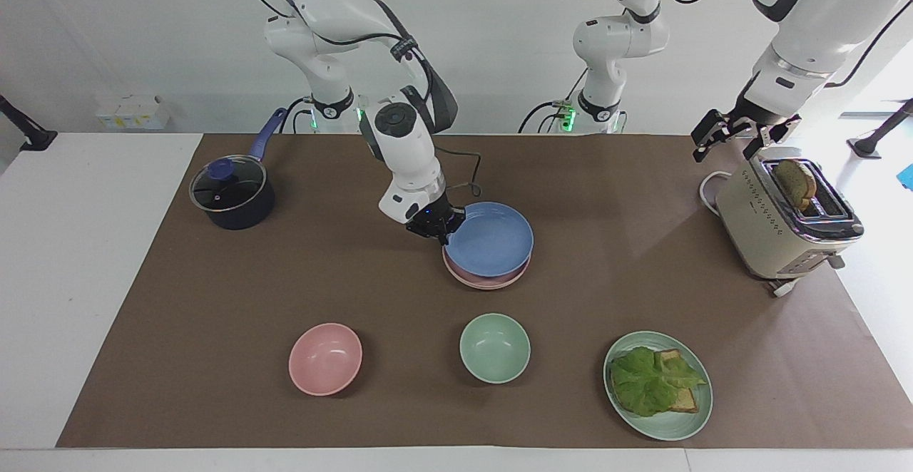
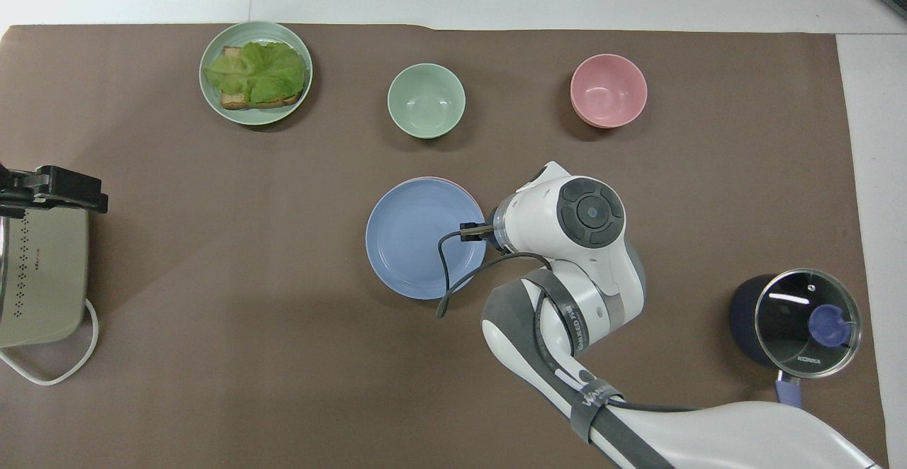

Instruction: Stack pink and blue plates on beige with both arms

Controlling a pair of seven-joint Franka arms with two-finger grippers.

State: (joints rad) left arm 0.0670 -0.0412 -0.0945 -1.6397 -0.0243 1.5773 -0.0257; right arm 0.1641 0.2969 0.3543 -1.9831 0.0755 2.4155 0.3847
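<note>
Starting at the right arm's end of the surface (image 1: 107, 258), the lidded pot (image 1: 232, 196) sits by itself, well away from the plate stack. On to the middle: the right pincer (image 1: 436, 228) is down at the rim of the blue plate (image 1: 491, 240), on the stack's pot-facing edge, fingers pressed together on that rim. The blue plate is held just above the pink plate (image 1: 485, 279), which shows only as a thin crescent beneath it; whether a beige plate lies under them cannot be told. Farther from the robots than the stack sit the pink bowl (image 1: 325, 358), the green bowl (image 1: 494, 348) and the green plate with lettuce and bread (image 1: 658, 385). At the left arm's end, well apart from the stack, the left pincer (image 1: 735, 137) hangs spread over the toaster (image 1: 784, 219), waiting.
</note>
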